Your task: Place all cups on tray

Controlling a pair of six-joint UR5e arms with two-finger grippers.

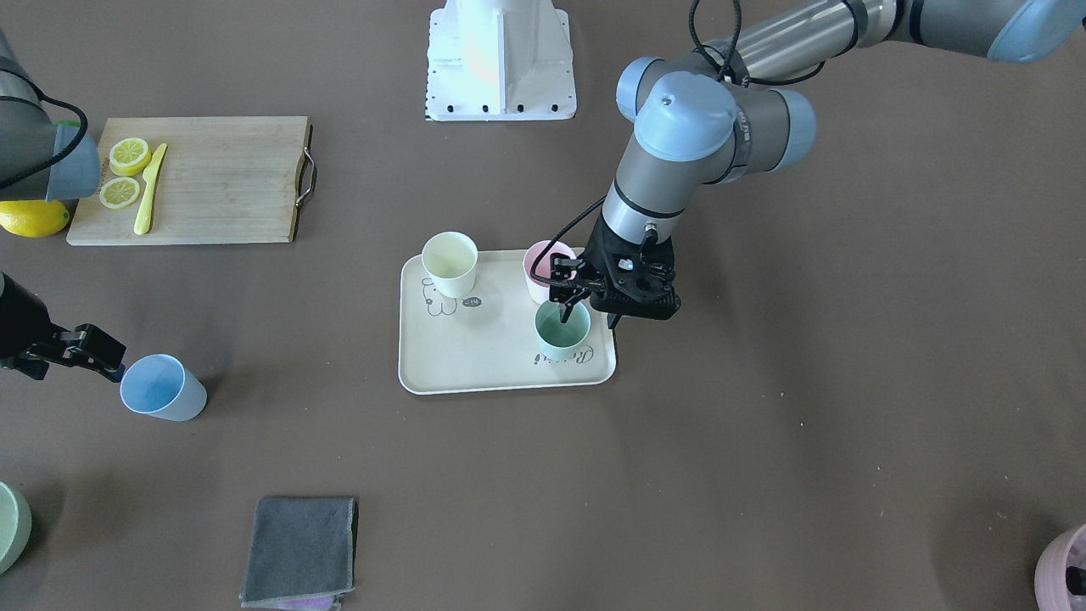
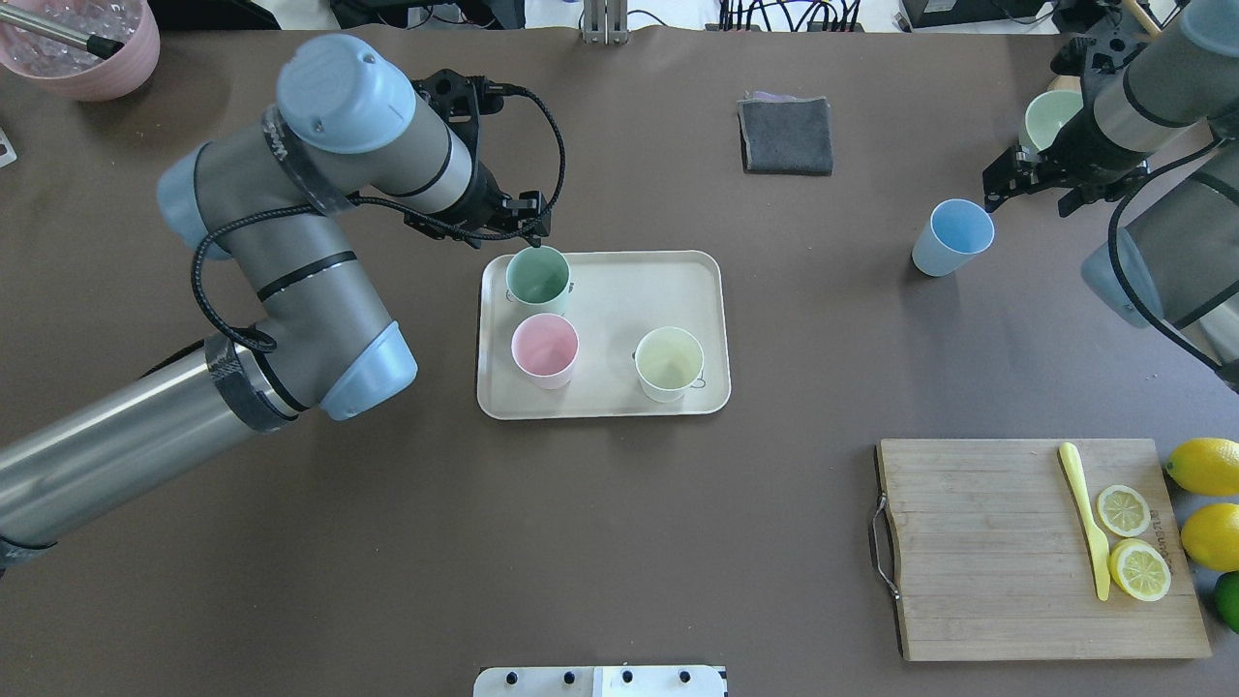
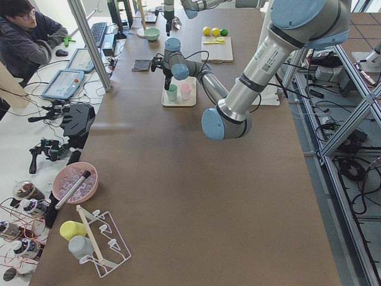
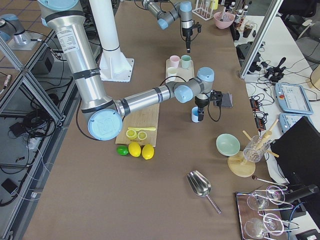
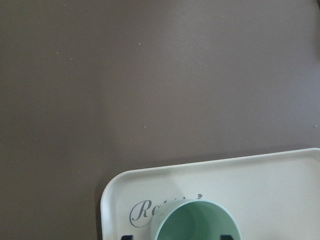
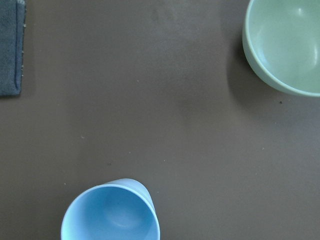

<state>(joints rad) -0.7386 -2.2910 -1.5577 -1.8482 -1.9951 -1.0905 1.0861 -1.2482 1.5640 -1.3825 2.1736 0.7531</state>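
Observation:
The cream tray (image 2: 678,281) lies mid-table. On it stand the pale yellow cup (image 2: 669,363), the pink cup (image 2: 545,350) and the mint green cup (image 2: 538,278), the mint one on the "Rabbit" script corner (image 5: 145,212). My left gripper (image 1: 570,304) is open just above the mint cup (image 1: 562,333), with its fingertips clear of the rim. The light blue cup (image 2: 953,237) stands on the bare table off the tray. My right gripper (image 1: 109,363) hovers close beside the light blue cup (image 1: 163,388), apart from it, and looks open and empty.
A pale green bowl (image 6: 285,45) sits near the blue cup (image 6: 111,212). A grey cloth (image 2: 786,134) lies at the far edge. A bamboo board (image 2: 1007,552) holds lemon slices and a yellow knife, with lemons (image 2: 1205,465) beside it. A mauve pot (image 2: 82,48) stands far left.

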